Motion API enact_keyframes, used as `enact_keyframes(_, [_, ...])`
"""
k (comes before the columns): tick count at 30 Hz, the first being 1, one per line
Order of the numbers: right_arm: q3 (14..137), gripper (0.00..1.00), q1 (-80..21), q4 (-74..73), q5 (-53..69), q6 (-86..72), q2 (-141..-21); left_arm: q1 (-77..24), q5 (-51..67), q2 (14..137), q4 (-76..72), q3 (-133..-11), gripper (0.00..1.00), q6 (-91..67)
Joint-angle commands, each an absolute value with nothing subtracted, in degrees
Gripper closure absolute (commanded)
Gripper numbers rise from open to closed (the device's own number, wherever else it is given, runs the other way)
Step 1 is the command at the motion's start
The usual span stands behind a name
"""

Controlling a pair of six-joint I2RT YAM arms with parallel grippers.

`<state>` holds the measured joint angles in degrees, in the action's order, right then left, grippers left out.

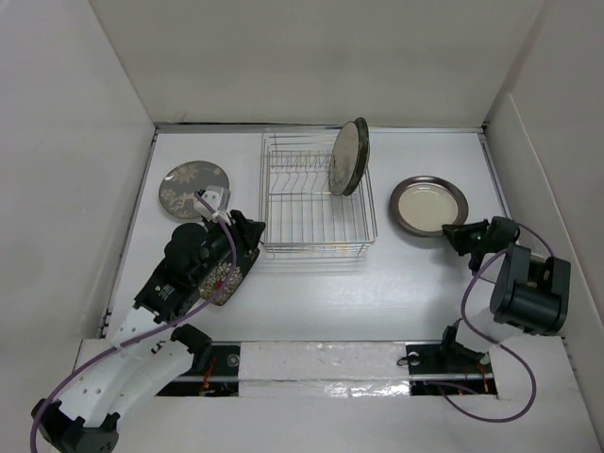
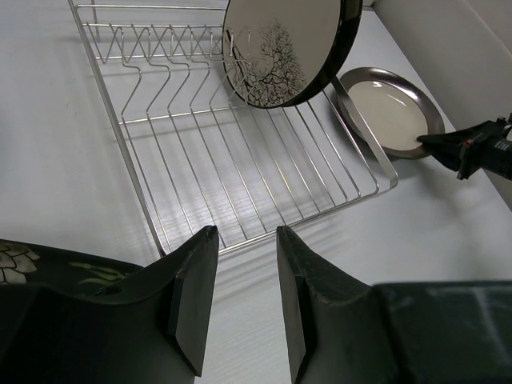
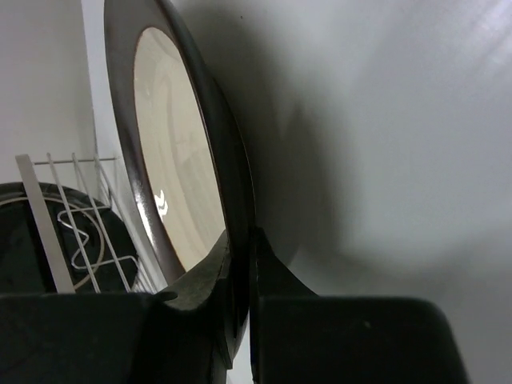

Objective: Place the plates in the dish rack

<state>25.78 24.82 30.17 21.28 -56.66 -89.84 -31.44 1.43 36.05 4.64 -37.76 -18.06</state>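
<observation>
The table (image 1: 311, 302) is the stage, and the dish rack (image 1: 311, 222) sits mid-table with two plates (image 1: 349, 156) standing on edge at its far right corner. So two are loaded and three remain on the table. The grey floral plate (image 1: 195, 186) lies flat to the rack's left. The black square plate (image 1: 229, 280) is nearer, just off the rack's near-left corner. The brown-rimmed plate (image 1: 425, 203) lies flat to the right.

The action looks to be on the right: a pickup of that brown-rimmed plate. The right gripper (image 3: 240, 240) is clamped on its near rim, one finger on each side of the lip. Next it needs to lift, tip the plate upright and swing left into a free slot, clear of the standing pair.

The right arm is folded, elbow high, wrist reaching forward-left. The left arm stretches diagonally from its base. The left gripper (image 2: 246, 240) hovers above the black square plate's edge, fingers apart, holding nothing.
</observation>
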Motion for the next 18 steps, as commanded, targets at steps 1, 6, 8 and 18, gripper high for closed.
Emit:
enact_keyframes(1, [24.4, 1.00, 23.0, 29.2, 12.6, -57.9, -77.8, -31.6, 1.9, 36.3, 3.2, -40.1, 0.68, -17.2])
enact_keyframes(6, [39.8, 1.00, 11.1, 12.3, -8.5, -49.0, -57.8, -31.1, 1.7, 36.7, 3.2, -39.9, 0.68, -17.2])
enact_keyframes(8, [46.8, 1.00, 3.2, 7.6, -18.4, -42.0, -53.9, -31.1, 1.6, 36.7, 3.2, -40.0, 0.68, -17.3])
enact_keyframes(18, [97.7, 1.00, -32.1, -11.6, -47.9, -9.4, -79.8, -30.5, -2.1, 37.1, 3.5, -40.1, 0.68, -19.1])
